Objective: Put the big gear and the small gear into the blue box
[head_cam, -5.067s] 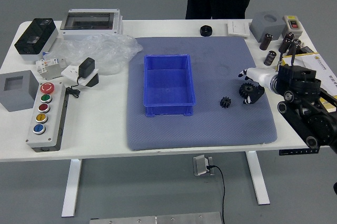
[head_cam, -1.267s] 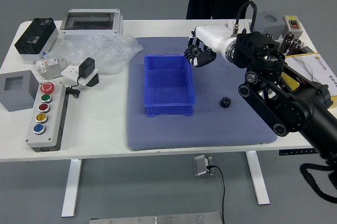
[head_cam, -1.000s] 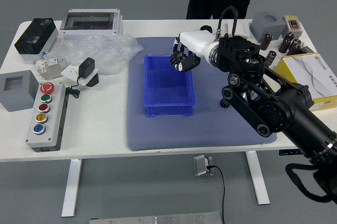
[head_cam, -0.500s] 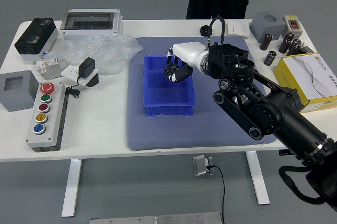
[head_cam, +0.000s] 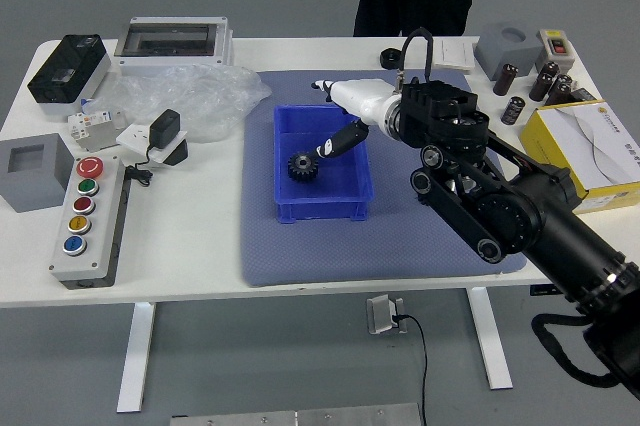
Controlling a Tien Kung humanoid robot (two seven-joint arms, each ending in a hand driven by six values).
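1. Gear (head_cam: 303, 167), the big one, lies inside the blue box (head_cam: 322, 210), nearer its left wall.
2. Just above it, the right hand (head_cam: 362, 102) has its fingers apart and grips nothing; whether a fingertip touches the gear's edge, I cannot tell.
3. Roughly half the task looks done: the small gear is out of sight, perhaps under the right arm (head_cam: 500, 178), and probably remains to be boxed.
4. Farther out, print on the yellow carton (head_cam: 545, 149) is too small to read.
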